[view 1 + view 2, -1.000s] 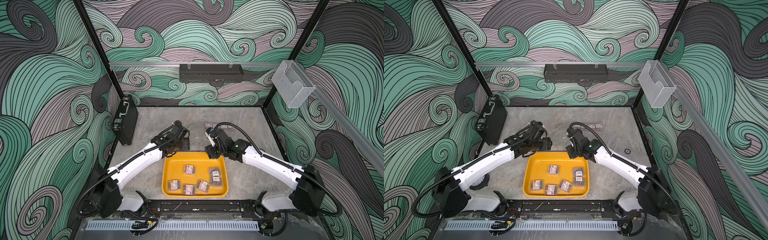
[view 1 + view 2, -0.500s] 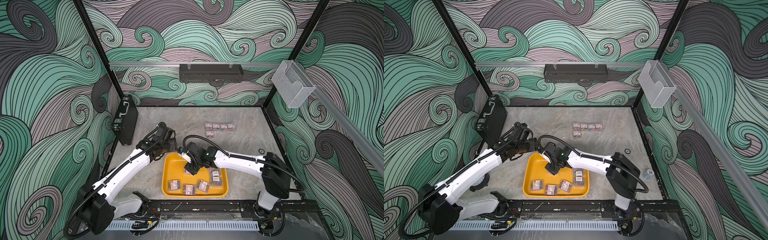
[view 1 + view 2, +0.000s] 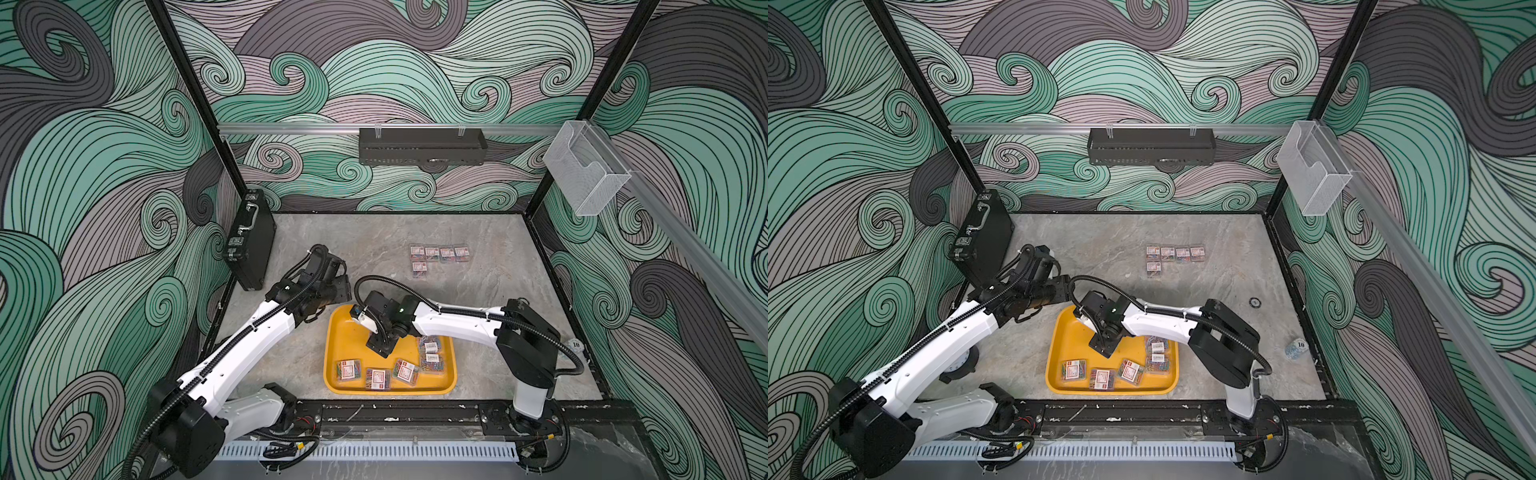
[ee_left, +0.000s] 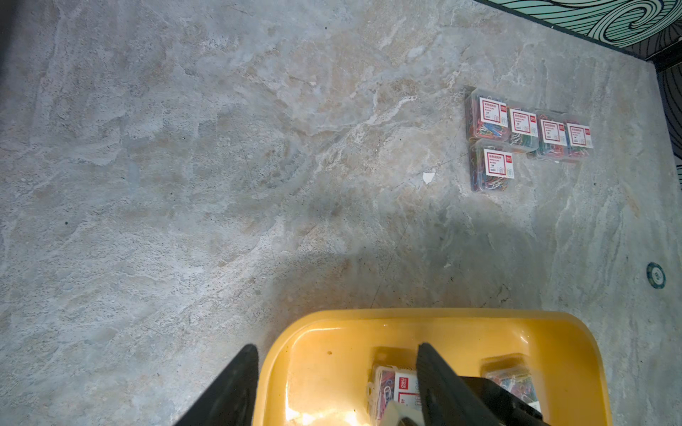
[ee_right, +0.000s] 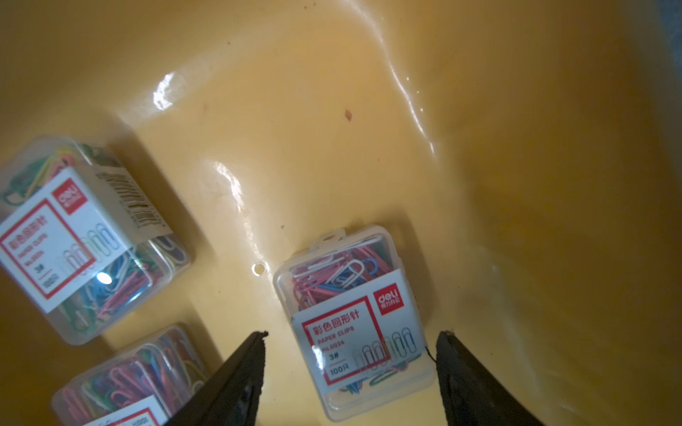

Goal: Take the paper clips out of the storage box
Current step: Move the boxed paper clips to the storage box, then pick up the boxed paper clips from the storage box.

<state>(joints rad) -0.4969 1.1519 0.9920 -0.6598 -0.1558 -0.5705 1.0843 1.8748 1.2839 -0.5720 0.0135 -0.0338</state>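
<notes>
The yellow storage box (image 3: 343, 335) (image 3: 1068, 337) lies at the table's front middle, with several clear boxes of paper clips (image 3: 377, 379) (image 3: 1103, 379) along its near side and right end. My right gripper (image 3: 379, 345) (image 5: 352, 335) is down inside it, open, its fingers on either side of one labelled box (image 5: 354, 317) and not touching it. My left gripper (image 3: 344, 289) (image 4: 336, 346) hangs open over the tray's far left corner (image 4: 443, 314), holding nothing. Several more boxes of paper clips (image 3: 438, 253) (image 4: 531, 127) sit in a row on the far table.
A black briefcase (image 3: 249, 241) leans on the left wall. A clear wall holder (image 3: 582, 174) hangs at the right, and a black shelf (image 3: 422, 145) on the back wall. A round chip (image 3: 575, 344) lies by the right edge and a small ring (image 3: 1254, 302) on the table.
My right arm swung from the row on the far table back to the tray and came down over a box, jaws wider. The left arm drew back to the left.
</notes>
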